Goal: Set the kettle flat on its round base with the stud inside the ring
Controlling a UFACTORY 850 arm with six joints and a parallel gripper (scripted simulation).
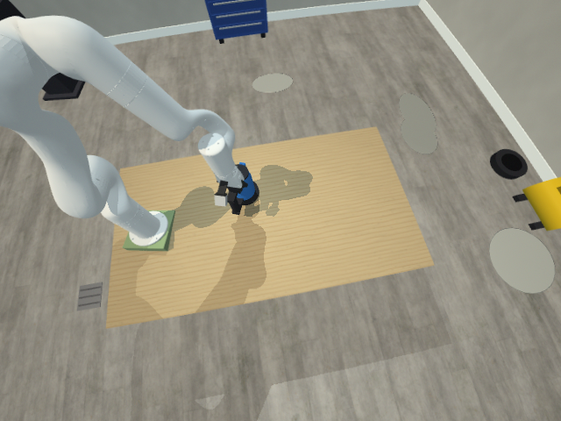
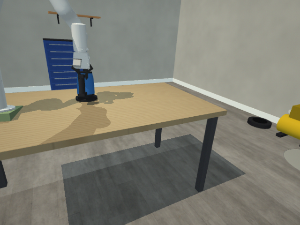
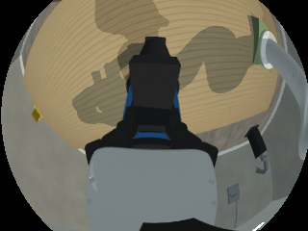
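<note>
The blue kettle (image 1: 248,187) (image 2: 90,84) stands upright over the black round base (image 1: 255,197) (image 2: 86,98) at the back left of the wooden table (image 1: 339,217) (image 2: 157,104). Its bottom meets the base as far as I can tell, and the stud is hidden. My gripper (image 1: 235,201) (image 2: 81,72) (image 3: 152,105) comes down from above and is shut on the kettle's black upright handle bar (image 2: 81,85) (image 3: 154,77), on the side facing the exterior camera. The wrist view shows the handle top between the fingers, with blue on both sides.
The arm's green mounting plate (image 1: 165,245) (image 2: 9,115) sits at the table's left edge. A blue drawer cabinet (image 1: 235,17) (image 2: 60,65) stands by the back wall. A black tyre (image 1: 508,163) (image 2: 259,122) and a yellow machine (image 1: 545,201) (image 2: 288,124) are on the floor, right.
</note>
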